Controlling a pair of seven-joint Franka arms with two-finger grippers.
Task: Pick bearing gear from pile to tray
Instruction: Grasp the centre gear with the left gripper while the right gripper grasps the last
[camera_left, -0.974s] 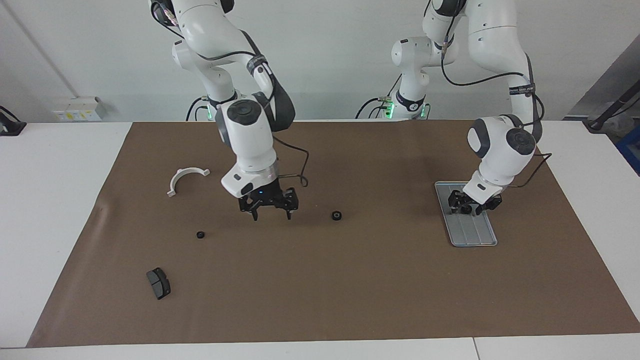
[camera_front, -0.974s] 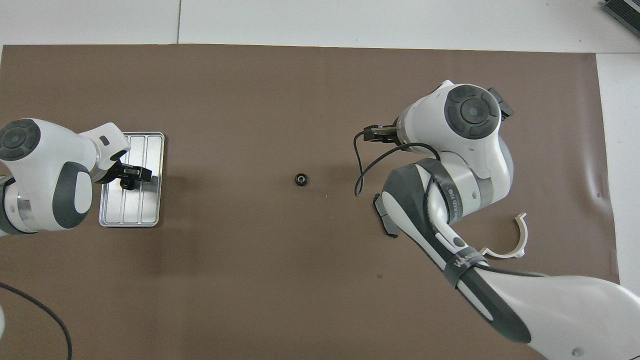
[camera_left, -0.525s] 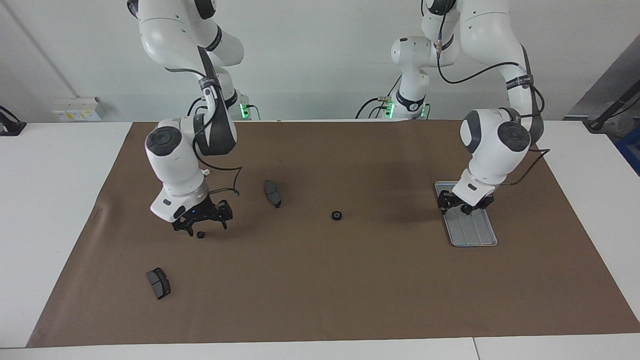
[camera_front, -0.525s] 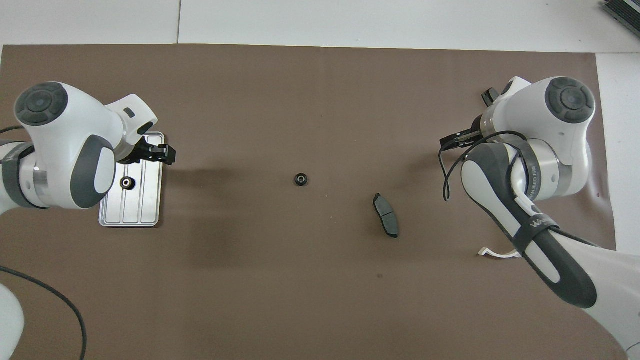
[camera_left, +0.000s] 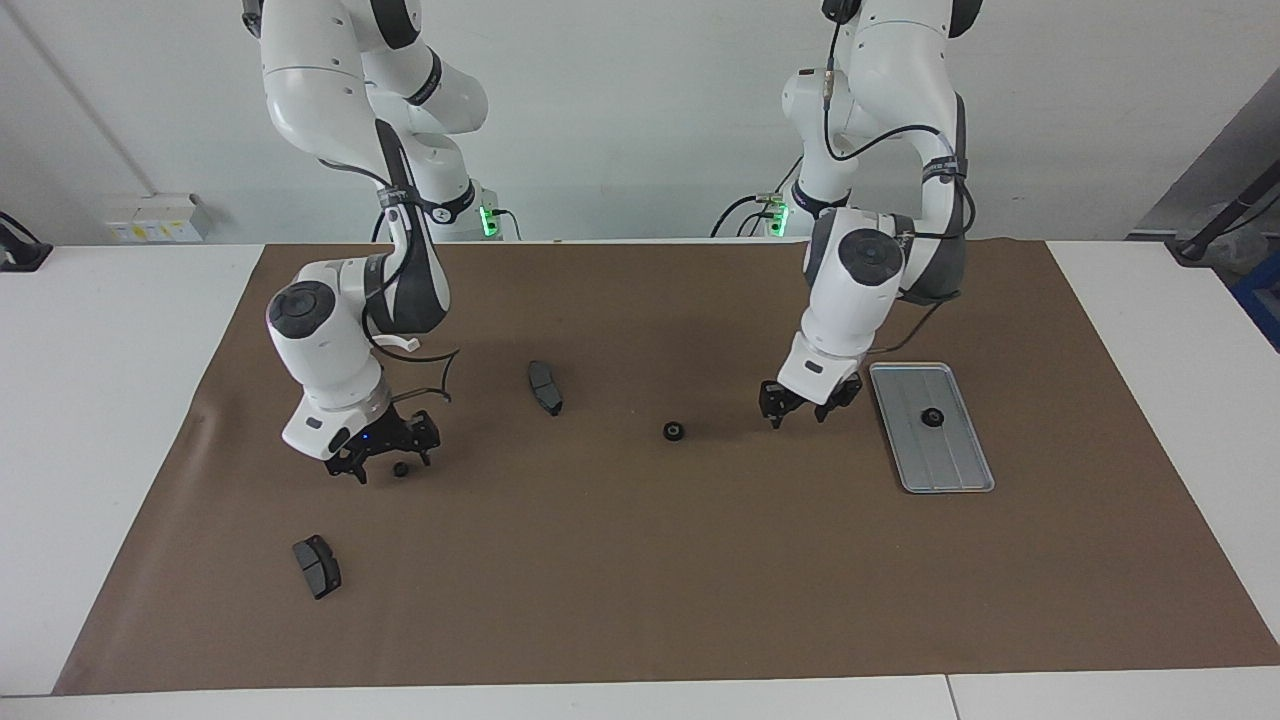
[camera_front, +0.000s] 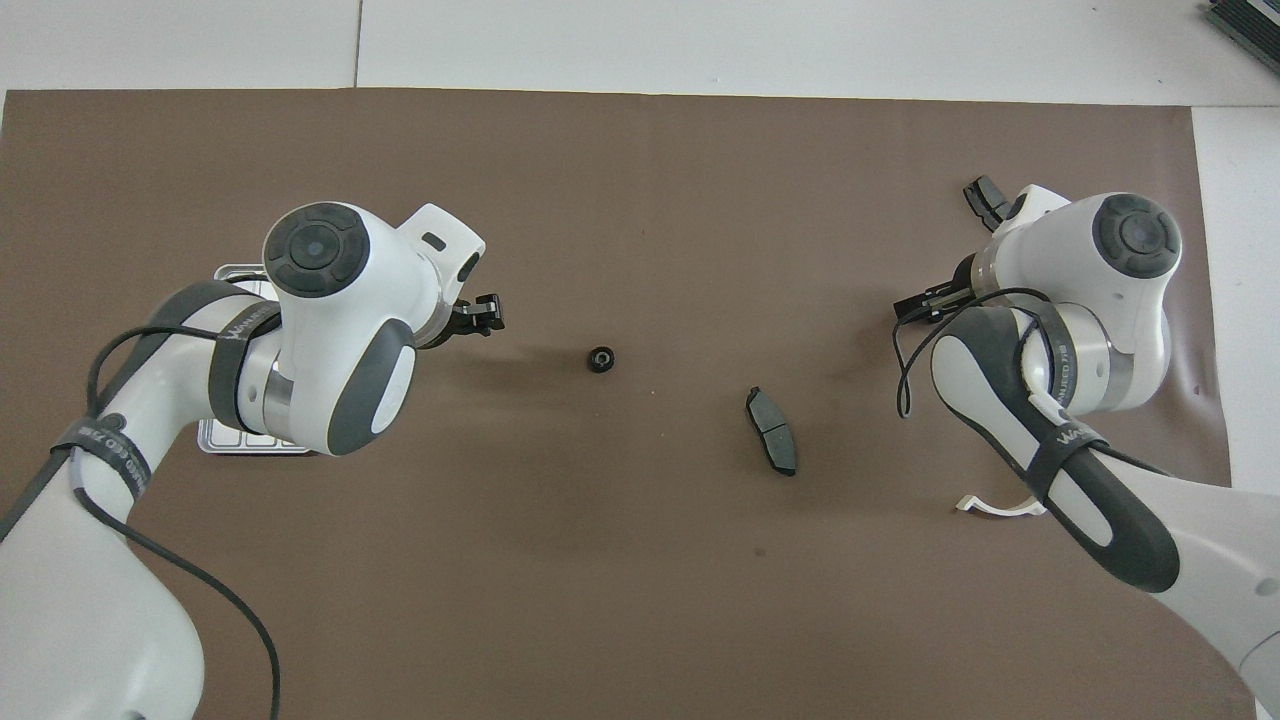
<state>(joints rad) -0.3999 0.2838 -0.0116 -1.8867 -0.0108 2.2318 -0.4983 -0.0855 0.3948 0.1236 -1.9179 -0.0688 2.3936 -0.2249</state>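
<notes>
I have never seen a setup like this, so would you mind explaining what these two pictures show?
These are two white robot arms with two-finger grippers at a table covered by a brown mat. One picture faces the robots from across the table; the other looks down from above their own end. On the mat lie a dark pad, a second pad, a white bracket, loose black gears and a metal tray with one gear on it. The right gripper, open, is low over an end gear. The left gripper, open and empty, hangs over the mat between the middle gear and the tray.
</notes>
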